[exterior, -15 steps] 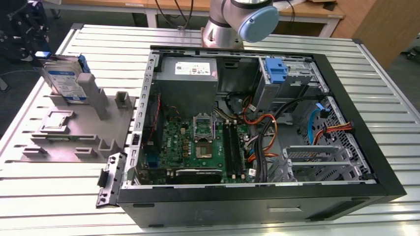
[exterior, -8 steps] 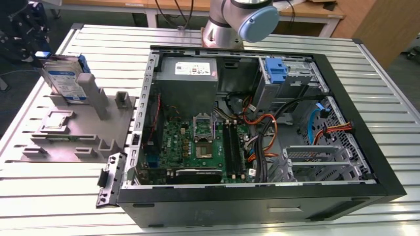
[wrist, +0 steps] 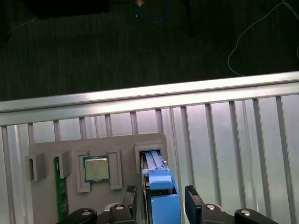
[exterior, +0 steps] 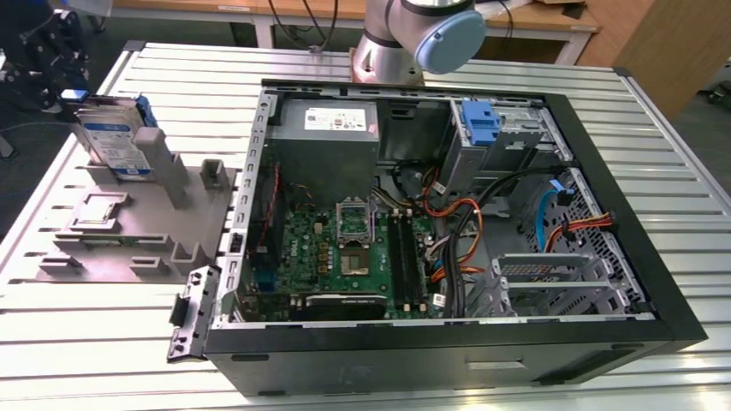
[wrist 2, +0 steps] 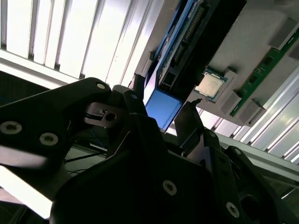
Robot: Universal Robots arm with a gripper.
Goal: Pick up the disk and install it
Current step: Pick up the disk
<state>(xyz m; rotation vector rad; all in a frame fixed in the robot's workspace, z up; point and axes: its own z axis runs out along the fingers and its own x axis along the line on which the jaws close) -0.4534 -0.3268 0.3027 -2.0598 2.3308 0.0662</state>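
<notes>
Closest to the exterior camera, the open computer case (exterior: 457, 214) lies on its side on the slatted table (exterior: 674, 145). Beyond it, toward the exterior view's left, sits a grey fixture (exterior: 137, 227) with a chip (wrist: 96, 169) in one pocket. The disk (exterior: 115, 137) stands on edge in the fixture's far slot. Furthest off, the gripper (wrist: 160, 192) hangs at the disk's end. Its fingers (wrist: 192, 198) are spread to either side of the blue carrier, with a thin gap showing on one side.

One disk (exterior: 112, 137), one open computer case (exterior: 457, 347), one grey fixture (exterior: 143, 218), one processor (wrist: 96, 168).
</notes>
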